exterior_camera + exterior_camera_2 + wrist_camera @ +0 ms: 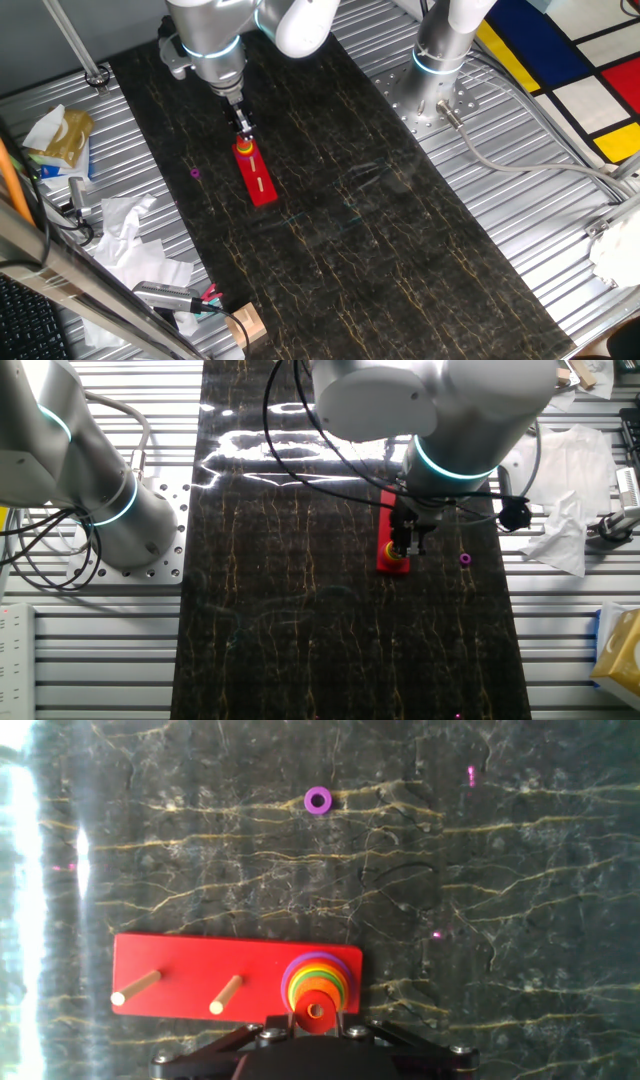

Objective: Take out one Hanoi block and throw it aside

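Note:
The Hanoi block point(304, 1013), a small red ring, sits at the top of a stack of coloured rings point(316, 978) on the end peg of the long red base point(200, 970). My gripper point(316, 1016) comes straight down over that stack, and its two thin fingers close against both sides of the red ring. The base's other two pegs are bare. In one fixed view the gripper point(243, 135) stands at the far end of the base point(259, 180). In the other fixed view the gripper point(404, 550) covers the stack.
A tiny purple ring point(318, 800) lies loose on the dark mat, apart from the base; it also shows in one fixed view point(195, 172) and the other fixed view point(465, 559). Crumpled paper point(125, 235) and a small wooden block point(246, 323) lie at the mat's edge. A second arm's base point(440, 60) stands at the far side.

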